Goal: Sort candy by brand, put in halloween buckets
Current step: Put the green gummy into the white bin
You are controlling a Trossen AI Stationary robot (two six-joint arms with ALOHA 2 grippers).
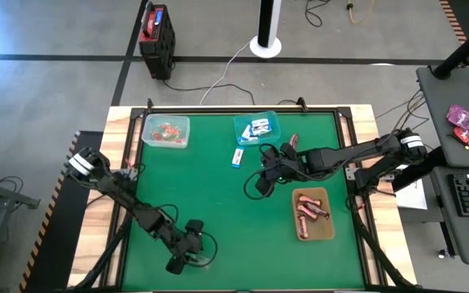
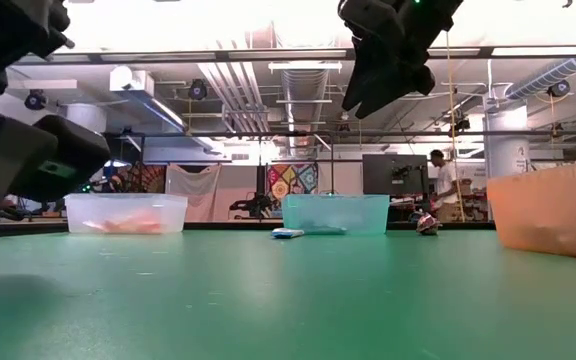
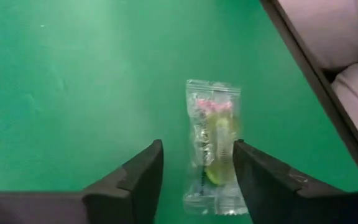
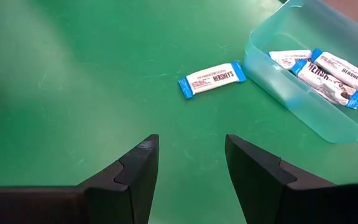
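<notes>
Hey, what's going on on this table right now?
Two robot arms are sorting candy into three tubs. The left gripper is open near the table's front edge, with a clear twist lying between its fingers. The right gripper is open and empty above mid-table, facing a loose white-and-blue packet beside the teal tub. The mint tub and amber tray already hold candy.

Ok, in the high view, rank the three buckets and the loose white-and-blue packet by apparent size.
1. Amber tray, largest.
2. Mint bucket and teal bucket: look about alike, not ranked.
3. White-and-blue packet, smallest.
</notes>
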